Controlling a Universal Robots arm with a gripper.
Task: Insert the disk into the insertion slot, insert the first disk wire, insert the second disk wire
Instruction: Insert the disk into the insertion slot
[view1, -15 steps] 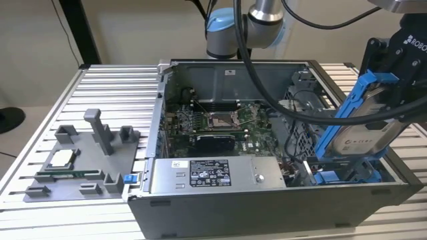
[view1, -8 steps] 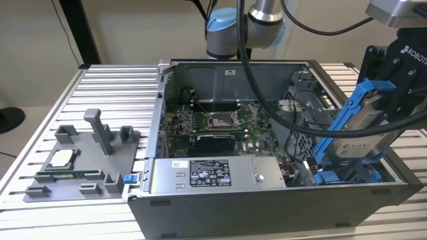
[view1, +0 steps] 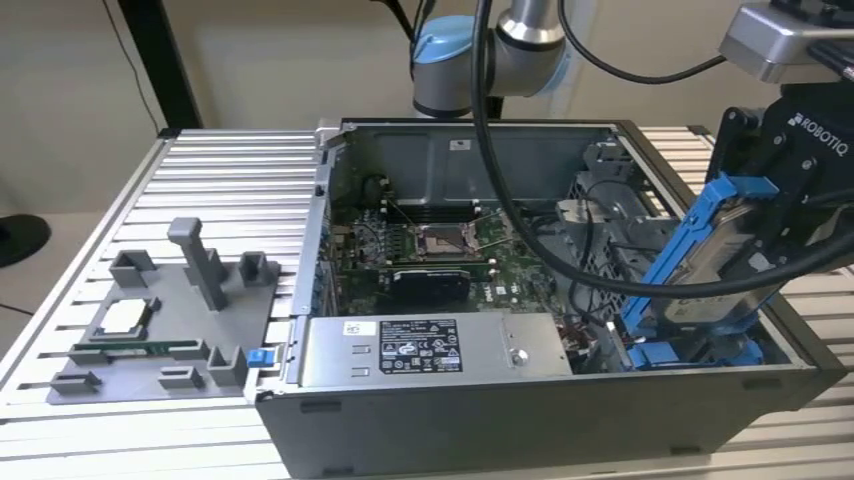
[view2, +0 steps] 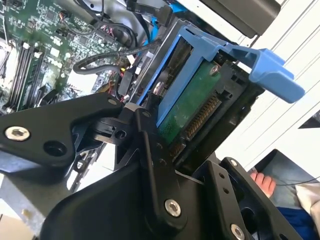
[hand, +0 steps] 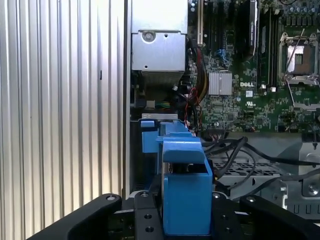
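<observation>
The gripper (view1: 763, 225) pinches the disk (view1: 710, 262) between its jaws by the blue carrier frame (hand: 185, 190), holding it tilted — lower end down at the insertion slot (view1: 694, 352) inside the computer case (view1: 534, 420) — likely angled to slide in.

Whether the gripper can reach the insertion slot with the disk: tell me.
Probably yes: the gripper, shut on the disk, holds it tilted, lower end at the insertion slot; black cables lie close beside.

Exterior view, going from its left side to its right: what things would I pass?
A grey parts holder → labelled grey power-supply box → the disk, tilted in its blue carrier.
</observation>
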